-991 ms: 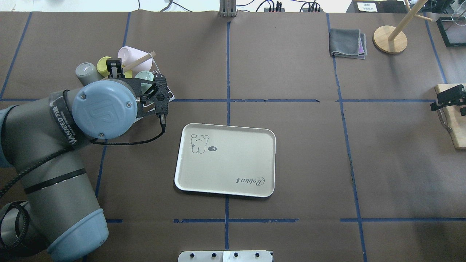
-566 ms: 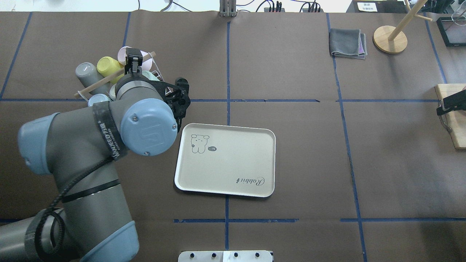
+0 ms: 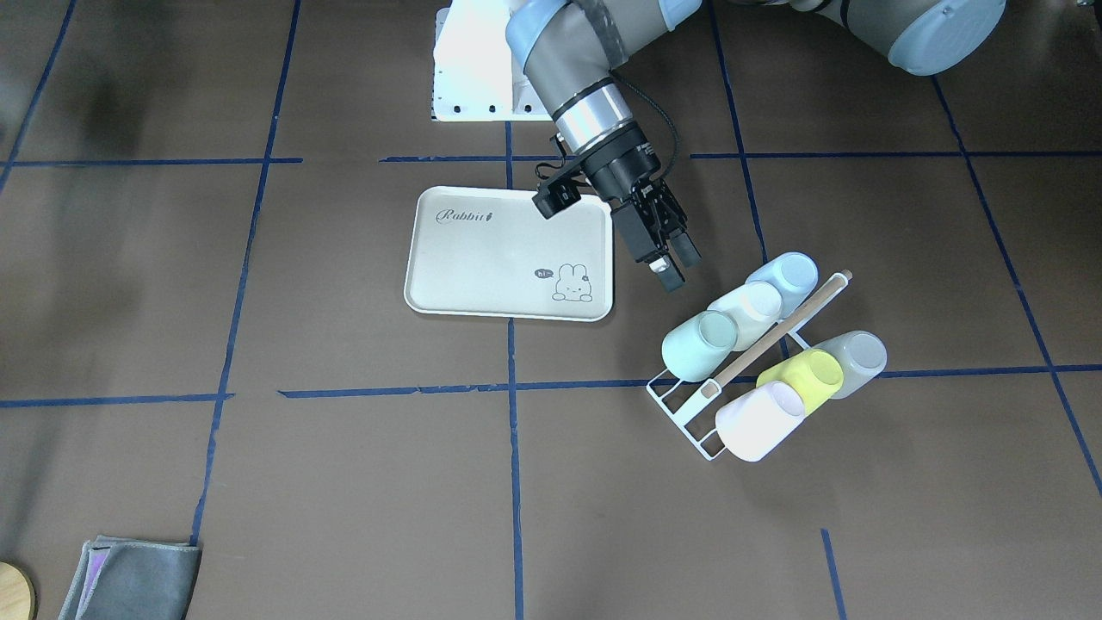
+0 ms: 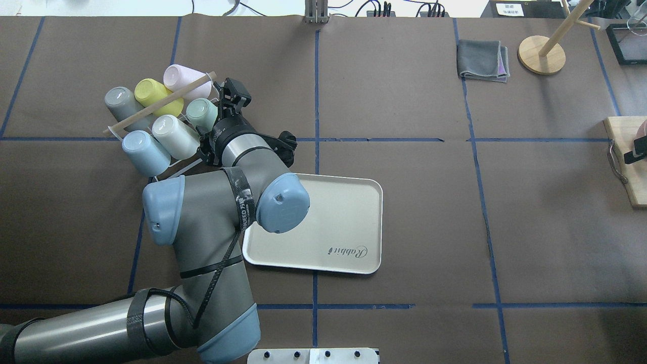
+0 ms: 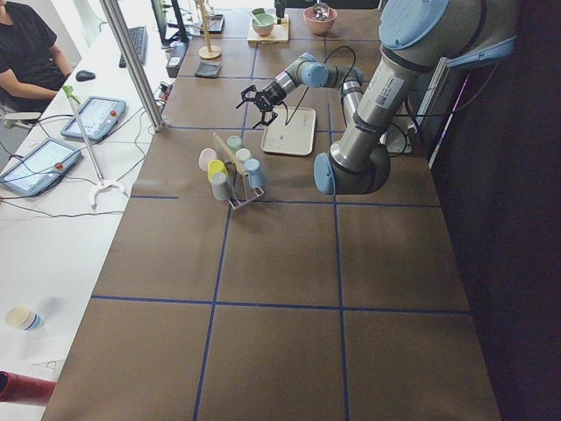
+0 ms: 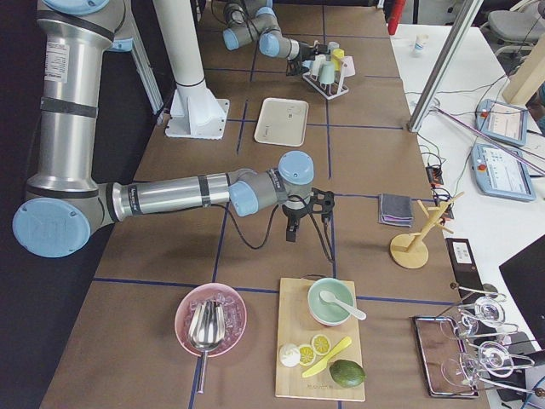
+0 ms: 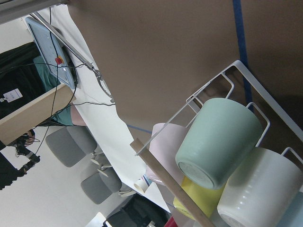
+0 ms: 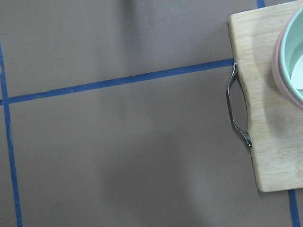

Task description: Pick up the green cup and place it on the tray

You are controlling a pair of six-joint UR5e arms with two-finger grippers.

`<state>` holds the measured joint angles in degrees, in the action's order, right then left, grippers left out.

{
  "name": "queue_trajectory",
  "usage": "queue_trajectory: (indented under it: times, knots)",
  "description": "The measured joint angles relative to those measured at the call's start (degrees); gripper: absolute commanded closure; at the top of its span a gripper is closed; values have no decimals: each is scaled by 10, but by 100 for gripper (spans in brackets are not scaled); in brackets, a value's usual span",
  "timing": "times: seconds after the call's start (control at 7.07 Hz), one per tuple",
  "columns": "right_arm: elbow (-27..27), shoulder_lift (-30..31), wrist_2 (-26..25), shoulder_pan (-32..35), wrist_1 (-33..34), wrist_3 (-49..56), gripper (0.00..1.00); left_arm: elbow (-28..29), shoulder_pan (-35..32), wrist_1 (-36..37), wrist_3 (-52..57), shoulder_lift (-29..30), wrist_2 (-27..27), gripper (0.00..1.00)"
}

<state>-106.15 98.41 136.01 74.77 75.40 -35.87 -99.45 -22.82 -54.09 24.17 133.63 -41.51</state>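
The green cup (image 3: 699, 344) lies on its side in a white wire rack (image 3: 680, 398), at the rack end nearest the tray. It also shows in the overhead view (image 4: 201, 112) and fills the left wrist view (image 7: 220, 139), bottom towards the camera. The cream tray (image 3: 508, 250) (image 4: 343, 222) lies flat and bare, partly under my left arm in the overhead view. My left gripper (image 3: 678, 265) (image 4: 231, 96) is open and empty, between the tray and the rack, a short way from the green cup. My right gripper (image 4: 636, 150) shows only as a sliver at the table's right edge; it is open.
The rack also holds a pale blue cup (image 4: 144, 146), cream cup (image 4: 174, 135), grey cup (image 4: 119, 100), yellow-green cup (image 4: 154, 96) and pink cup (image 4: 184, 81) under a wooden rod (image 4: 156, 103). A grey cloth (image 4: 482, 59), wooden stand (image 4: 542, 54) and cutting board (image 8: 265, 118) are at the right.
My left arm has swung right and forward, uncovering the rack. Its gripper has moved from over the rack to the rack's right side, beside the green cup. The right gripper has drawn back to the right edge.
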Motion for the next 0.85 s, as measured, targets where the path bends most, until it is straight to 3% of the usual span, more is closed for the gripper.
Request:
queue_trajectory:
  times: [0.57,0.85]
  knots:
    - [4,16,-1,10,0,3,0,128,8,-1,69,49,64,1]
    - [5,17,2,10,0,3,0,148,9,0,104,60,68,1]
